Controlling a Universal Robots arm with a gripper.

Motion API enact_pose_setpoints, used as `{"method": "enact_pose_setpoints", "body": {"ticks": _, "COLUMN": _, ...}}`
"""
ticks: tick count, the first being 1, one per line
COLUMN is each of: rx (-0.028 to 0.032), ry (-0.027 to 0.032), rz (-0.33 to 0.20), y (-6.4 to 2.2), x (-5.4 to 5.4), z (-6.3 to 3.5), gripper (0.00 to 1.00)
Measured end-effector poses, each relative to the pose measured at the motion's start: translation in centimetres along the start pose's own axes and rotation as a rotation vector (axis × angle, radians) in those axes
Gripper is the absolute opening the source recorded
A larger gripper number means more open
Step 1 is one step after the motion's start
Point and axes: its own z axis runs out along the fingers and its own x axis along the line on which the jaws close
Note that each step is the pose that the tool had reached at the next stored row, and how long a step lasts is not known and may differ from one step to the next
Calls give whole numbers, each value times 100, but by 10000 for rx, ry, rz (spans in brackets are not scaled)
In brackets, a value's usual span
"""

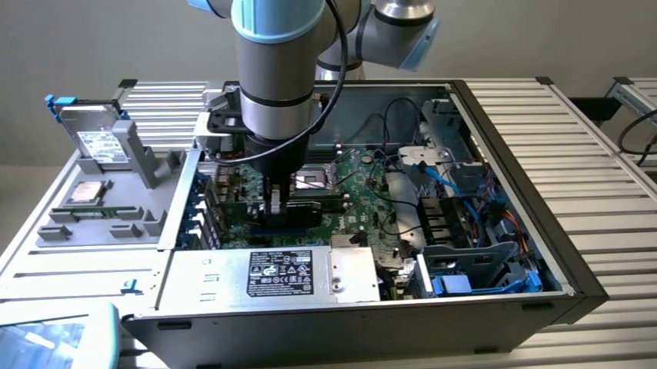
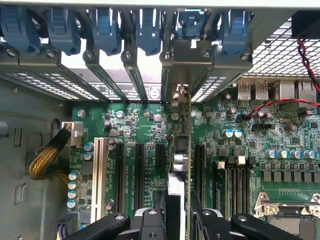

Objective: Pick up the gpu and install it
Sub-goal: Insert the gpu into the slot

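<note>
My gripper reaches down inside the open computer case, low over the green motherboard. In the wrist view the gpu shows edge-on, a thin upright card with a green board face, held between my black fingers. My gripper is shut on it. The card runs in line with the black expansion slots, and its far end reaches the rear bracket openings. Whether its lower edge sits in a slot is hidden.
Blue latches line the rear slot openings. A white slot and yellow cable bundle lie beside the black slots; the CPU socket is on the other side. A power supply, blue cables and a parts tray surround the board.
</note>
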Motion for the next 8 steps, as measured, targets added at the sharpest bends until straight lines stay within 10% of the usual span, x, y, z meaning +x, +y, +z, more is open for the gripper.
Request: {"method": "enact_pose_setpoints", "body": {"ticks": 8, "rx": 1, "ry": 0, "rz": 0, "y": 7, "x": 0, "z": 6, "gripper": 28}}
